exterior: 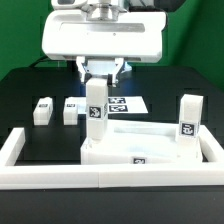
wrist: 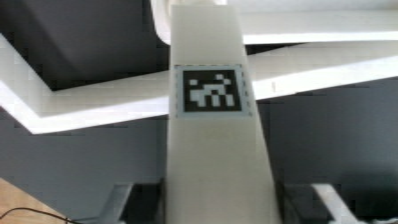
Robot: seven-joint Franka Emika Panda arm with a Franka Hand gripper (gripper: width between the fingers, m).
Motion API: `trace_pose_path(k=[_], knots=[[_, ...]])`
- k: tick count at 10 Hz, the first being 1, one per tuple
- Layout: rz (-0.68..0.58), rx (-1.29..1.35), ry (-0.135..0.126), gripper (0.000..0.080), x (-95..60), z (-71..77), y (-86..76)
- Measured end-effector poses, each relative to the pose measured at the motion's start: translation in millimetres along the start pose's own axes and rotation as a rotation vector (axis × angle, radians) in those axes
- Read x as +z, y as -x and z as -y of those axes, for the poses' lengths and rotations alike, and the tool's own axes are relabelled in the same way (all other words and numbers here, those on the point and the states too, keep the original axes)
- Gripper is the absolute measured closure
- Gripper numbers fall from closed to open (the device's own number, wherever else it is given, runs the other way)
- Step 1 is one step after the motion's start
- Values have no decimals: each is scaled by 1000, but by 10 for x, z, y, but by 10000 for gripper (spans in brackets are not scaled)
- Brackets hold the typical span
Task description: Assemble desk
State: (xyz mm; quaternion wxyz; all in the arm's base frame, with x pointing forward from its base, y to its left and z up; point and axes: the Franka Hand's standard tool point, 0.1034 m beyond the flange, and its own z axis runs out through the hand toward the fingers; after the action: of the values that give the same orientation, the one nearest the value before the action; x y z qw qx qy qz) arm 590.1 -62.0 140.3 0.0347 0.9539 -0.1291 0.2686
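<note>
Gripper (exterior: 101,74) is clamped on the top end of the held leg (exterior: 96,108). That leg stands upright, long axis vertical, tag facing the exterior camera, with its lower end at the tabletop's (exterior: 150,140) corner on the exterior view's left. A second leg (exterior: 188,118) stands upright at the opposite corner, and two loose legs (exterior: 42,110) sit well apart from the tabletop.

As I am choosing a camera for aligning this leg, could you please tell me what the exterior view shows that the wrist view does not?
Only the exterior view: two loose legs lying apart from the kit, a standing leg at the corner of the tabletop on that view's right, and the marker board. Only the wrist view: the tag on the held leg in sharp close-up. Both: the end effector shut on the held leg, upright over the tabletop.
</note>
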Motion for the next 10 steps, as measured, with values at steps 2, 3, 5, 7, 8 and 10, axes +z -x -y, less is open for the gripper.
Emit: trace_pose_path(k=[2, 3, 5, 7, 8, 10], knots=[[2, 0, 4, 509, 20, -21, 18], [-1, 0, 6, 509, 25, -28, 17], [-2, -6, 17, 509, 82, -48, 60], [-6, -4, 20, 509, 89, -69, 59], [-6, -1, 22, 509, 90, -90, 56], [-6, 0, 23, 509, 91, -96, 55]])
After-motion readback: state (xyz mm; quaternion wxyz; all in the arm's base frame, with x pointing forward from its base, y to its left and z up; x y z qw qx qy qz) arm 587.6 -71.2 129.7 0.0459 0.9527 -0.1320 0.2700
